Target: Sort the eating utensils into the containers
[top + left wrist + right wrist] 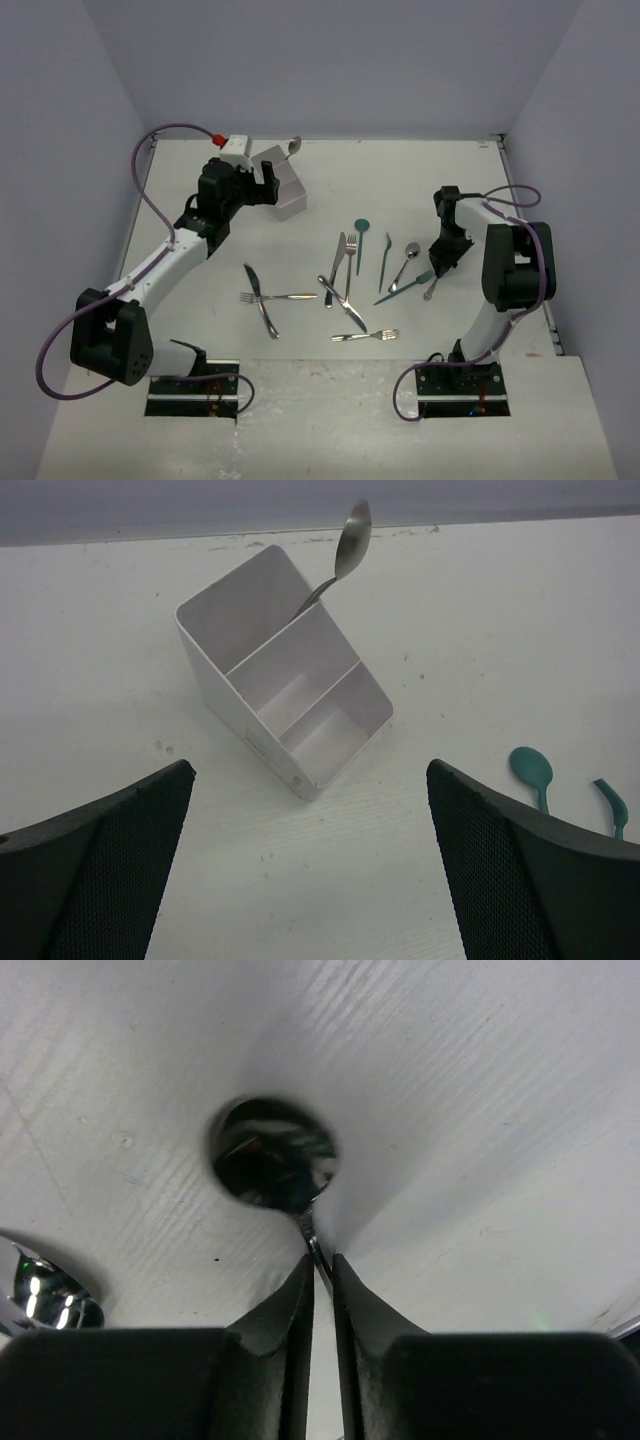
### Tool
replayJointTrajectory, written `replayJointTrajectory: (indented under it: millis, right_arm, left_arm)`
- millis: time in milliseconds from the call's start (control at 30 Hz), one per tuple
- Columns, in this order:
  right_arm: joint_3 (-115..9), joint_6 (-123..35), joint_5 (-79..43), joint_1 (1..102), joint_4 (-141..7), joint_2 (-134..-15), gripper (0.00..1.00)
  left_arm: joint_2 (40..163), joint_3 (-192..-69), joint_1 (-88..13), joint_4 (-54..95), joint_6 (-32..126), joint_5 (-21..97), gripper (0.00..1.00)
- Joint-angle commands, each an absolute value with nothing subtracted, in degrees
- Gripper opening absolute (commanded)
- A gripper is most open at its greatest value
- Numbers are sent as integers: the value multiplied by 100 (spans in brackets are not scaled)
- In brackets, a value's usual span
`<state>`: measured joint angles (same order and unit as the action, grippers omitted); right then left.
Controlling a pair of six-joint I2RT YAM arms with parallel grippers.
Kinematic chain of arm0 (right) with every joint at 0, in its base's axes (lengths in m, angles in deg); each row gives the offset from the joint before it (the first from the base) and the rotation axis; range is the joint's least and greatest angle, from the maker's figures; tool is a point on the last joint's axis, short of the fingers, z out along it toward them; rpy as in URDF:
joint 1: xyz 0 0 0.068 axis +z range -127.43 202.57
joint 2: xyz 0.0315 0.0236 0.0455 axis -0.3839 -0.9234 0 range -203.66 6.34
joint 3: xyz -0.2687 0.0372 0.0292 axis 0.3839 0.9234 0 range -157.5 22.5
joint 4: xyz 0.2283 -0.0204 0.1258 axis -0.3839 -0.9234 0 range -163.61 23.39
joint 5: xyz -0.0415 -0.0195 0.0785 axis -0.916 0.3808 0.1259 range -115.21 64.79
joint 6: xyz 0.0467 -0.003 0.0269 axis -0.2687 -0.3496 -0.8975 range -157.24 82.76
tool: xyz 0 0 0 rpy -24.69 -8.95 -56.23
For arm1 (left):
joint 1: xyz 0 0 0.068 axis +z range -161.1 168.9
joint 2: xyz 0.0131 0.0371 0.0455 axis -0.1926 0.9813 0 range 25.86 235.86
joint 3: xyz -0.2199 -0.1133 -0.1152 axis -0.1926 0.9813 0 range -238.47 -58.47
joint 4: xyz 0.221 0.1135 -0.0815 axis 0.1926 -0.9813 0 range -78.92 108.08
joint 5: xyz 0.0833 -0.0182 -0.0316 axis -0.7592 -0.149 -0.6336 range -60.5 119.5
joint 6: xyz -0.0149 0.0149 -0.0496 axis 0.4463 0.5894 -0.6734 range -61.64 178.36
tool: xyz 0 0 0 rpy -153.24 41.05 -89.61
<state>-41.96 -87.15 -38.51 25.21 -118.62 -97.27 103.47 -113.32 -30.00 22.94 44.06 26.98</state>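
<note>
**Steel spoon pinched at the right; organiser stands far left**

Nearest the arm bases, a silver fork [368,336] lies alone on the white table [200,340], at 6 o'clock of the scatter. Just beyond it, toward 9 o'clock, a crossed knife [252,277] and a crossed fork [295,296] overlap. In the middle of the scatter, several more silver pieces lie close together, some overlapping.

At 3 o'clock of the scatter, the right gripper [320,1260] is down at the table. Its 2 fingers are pressed almost together, pinching the thin neck of a silver spoon [272,1155]. That spoon's bowl lies on the table just past the fingertips. The bowl of a second spoon [40,1295] shows at 8 o'clock in the right wrist view, near but apart. A teal piece [405,288] lies just beside the gripper in the top view.

Farther back, at 12 o'clock of the scatter, lies a teal spoon [361,228], with a slim teal utensil [385,255] beside it.

Farthest, at 11 o'clock of the table, the left gripper [308,810] is spread wide and holds nothing. The white organiser [255,745] stands ahead of its fingertips, apart from them, showing 3 compartments in a row. A standing spoon [352,540] leans in the farthest compartment, bowl up above the rim.
</note>
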Motion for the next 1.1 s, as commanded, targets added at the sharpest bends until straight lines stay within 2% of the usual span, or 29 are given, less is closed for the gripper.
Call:
replayJointTrajectory:
  millis: [0, 33, 67, 100, 333, 467, 567, 667, 733, 800, 900, 1067]
  right_arm:
    - [-4052, -8673, -4086, 2486, -11935, -9763, 11]
    - [-4034, -8637, -4060, 2486, -11865, -9737, 8]
    - [-3990, -8533, -4051, 2486, -11795, -9719, 1]
    - [-3964, -8427, -4033, 2477, -11742, -9684, 0]
    - [-3674, -7566, -4110, 2477, -10715, -8894, 0]
    - [-3366, -6864, -3964, 2486, -9932, -7807, 0]
    - [-3147, -6082, -3621, 2591, -9308, -7216, 0]
    - [-3015, -4968, -2631, 2845, -8824, -6374, 0]
    - [-2927, -4718, -2199, 3118, -8455, -6064, 0]
    - [-2839, -4472, -934, 3338, -8027, -5730, 0]
    - [-2987, -4331, 226, 3784, -7699, -5667, 0]
    - [-3497, -4513, 862, 4384, -7646, -5992, 0]
  left_arm:
    - [10312, -11674, -3018, 2511, 4676, 2528, 100]
    - [10312, -11674, -3018, 2520, 4685, 2520, 100]
    - [10312, -11674, -3018, 2554, 4693, 2511, 100]
    - [10321, -11683, -3018, 2572, 4711, 2511, 100]
    - [10356, -11771, -3018, 2493, 4737, 2678, 100]
    - [10259, -11745, -3017, 2476, 4694, 2905, 100]
    - [10198, -11718, -3026, 2589, 4580, 3669, 100]
    - [10241, -11683, -3411, 2923, 4281, 4600, 100]
    - [10347, -11736, -3719, 3169, 4193, 4699, 100]
    - [10548, -11832, -4098, 3458, 4044, 5102, 100]
    - [10943, -11920, -4335, 4072, 3456, 5910, 100]
    - [11489, -12087, -4590, 4742, 2560, 6194, 100]
